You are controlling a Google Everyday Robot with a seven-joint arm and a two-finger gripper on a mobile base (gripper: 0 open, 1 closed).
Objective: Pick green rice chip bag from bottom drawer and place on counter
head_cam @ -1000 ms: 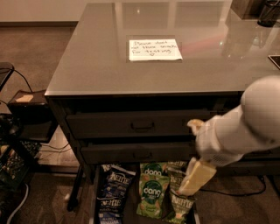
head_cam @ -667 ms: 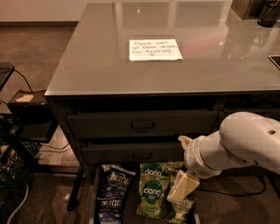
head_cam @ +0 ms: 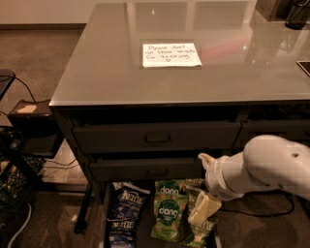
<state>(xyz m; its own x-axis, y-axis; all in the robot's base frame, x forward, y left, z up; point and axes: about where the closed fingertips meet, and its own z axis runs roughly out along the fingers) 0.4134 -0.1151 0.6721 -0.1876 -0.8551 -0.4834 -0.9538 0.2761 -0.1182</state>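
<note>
The bottom drawer (head_cam: 107,218) is pulled open below the cabinet, and its tray is lined with snack bags. Two bright green rice chip bags with white "dang" logos lie in its middle, one at the back (head_cam: 170,189) and one in front (head_cam: 169,216). Dark blue Kettle bags (head_cam: 125,206) lie to their left. Olive-green bags (head_cam: 201,228) lie to their right, partly hidden. My gripper (head_cam: 204,210) hangs from the white arm (head_cam: 264,167) over the drawer's right side, just right of the front green bag and above the olive ones. The glossy grey counter (head_cam: 106,72) bears a white note (head_cam: 171,54).
Two shut drawers with rectangular handles (head_cam: 157,139) sit above the open one. A black box with cables (head_cam: 29,126) stands on the left by the cabinet. A dark object (head_cam: 296,14) stands at the counter's far right corner.
The arm has moved down. The gripper now hangs lower over the drawer's right side, closer to the green bags.
</note>
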